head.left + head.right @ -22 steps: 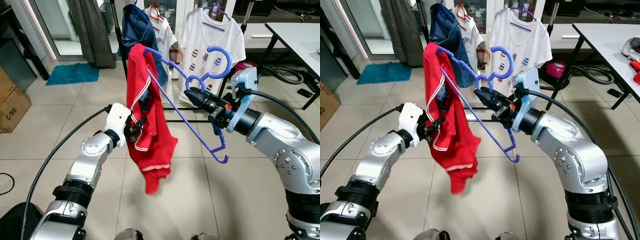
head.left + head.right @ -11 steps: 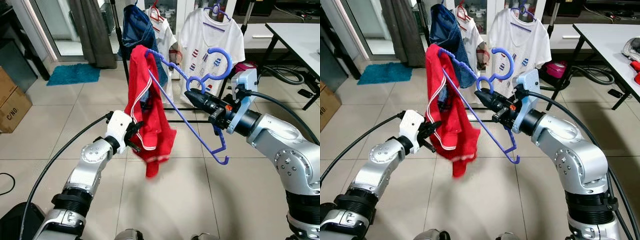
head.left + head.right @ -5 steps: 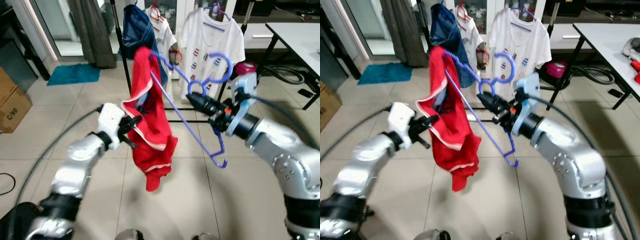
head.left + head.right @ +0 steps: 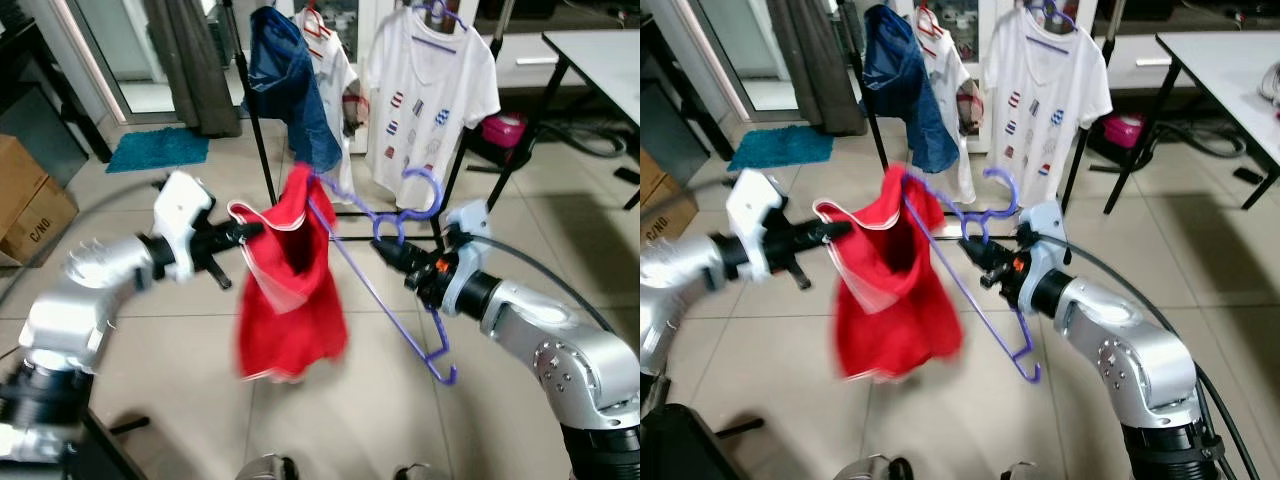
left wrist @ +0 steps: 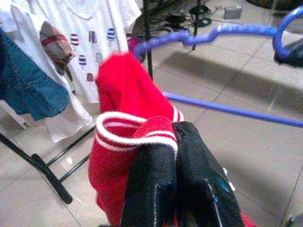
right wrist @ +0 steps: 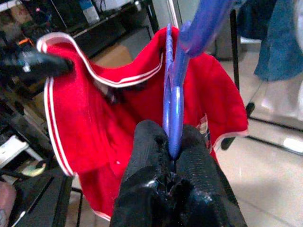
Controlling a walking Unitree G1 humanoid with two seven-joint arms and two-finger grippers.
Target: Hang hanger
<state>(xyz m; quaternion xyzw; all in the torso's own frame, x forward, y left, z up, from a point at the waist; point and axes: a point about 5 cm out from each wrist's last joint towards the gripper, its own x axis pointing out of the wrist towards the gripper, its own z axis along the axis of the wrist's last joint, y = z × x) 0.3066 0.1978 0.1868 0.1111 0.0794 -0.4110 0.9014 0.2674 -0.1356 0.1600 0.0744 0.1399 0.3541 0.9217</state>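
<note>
**Hanger held mid-air, shirt half on**

Purple hanger (image 4: 385,270) clamped at its neck in right gripper (image 4: 392,250), w/ red shirt (image 4: 290,290) draped over its far arm. Left gripper (image 4: 245,230) pinches shirt's striped hem, pulling it sideways. Clothes rack (image 4: 262,165) just behind.

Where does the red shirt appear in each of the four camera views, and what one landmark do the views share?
Left eye view: red shirt just left of centre, stretched between the grippers.
Right eye view: left of centre.
Left wrist view: centre, its striped edge pinched by the left gripper.
Right wrist view: behind the right gripper.
Shared landmark: the blue hanger.
</note>
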